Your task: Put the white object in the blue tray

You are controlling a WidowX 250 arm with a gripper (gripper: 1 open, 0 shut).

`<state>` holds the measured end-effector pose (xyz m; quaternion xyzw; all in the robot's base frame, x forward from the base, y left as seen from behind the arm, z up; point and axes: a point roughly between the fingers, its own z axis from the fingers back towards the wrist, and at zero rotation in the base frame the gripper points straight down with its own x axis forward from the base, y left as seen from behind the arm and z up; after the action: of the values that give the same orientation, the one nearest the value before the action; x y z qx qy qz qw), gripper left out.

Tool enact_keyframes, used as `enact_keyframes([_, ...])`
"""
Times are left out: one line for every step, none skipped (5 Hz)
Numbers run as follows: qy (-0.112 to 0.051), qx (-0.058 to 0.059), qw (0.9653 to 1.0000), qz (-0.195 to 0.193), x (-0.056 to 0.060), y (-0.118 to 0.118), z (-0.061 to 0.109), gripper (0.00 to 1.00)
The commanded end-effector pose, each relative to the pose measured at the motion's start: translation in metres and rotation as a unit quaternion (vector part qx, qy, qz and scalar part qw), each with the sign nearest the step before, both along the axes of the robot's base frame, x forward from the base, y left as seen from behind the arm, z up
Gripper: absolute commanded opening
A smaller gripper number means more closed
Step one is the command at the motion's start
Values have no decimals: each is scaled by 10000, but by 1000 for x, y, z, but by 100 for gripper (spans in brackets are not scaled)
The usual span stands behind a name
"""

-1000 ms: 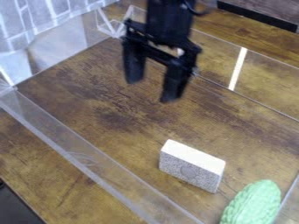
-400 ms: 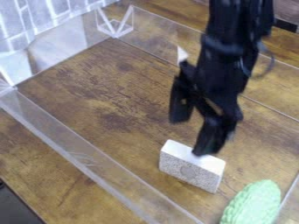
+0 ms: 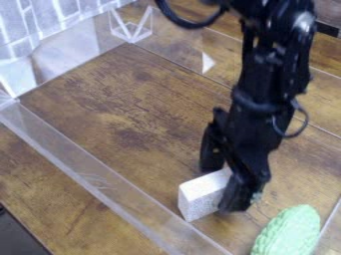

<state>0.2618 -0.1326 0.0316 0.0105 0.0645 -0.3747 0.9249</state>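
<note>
Bare wooden worktop [image 3: 120, 110] spreads toward the upper left; its front edge runs close below. The black claw [image 3: 229, 179] stands spread wide, straddling the small white speckled foam block [image 3: 200, 196] at lower right.

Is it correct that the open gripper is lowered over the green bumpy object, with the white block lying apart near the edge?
No. In the camera view the open gripper is lowered over the white block; the green bumpy object lies apart near the edge.
</note>
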Motion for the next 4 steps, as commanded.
enact_keyframes([-93,-104,9999,28,5,1,-1,100])
enact_keyframes([-39,-100,9999,68,6,4,-3,100])
enact_keyframes([-21,-83,9999,110,6,7,-4,0])
enact_keyframes([-5,-67,9999,140,7,11,-4,0])
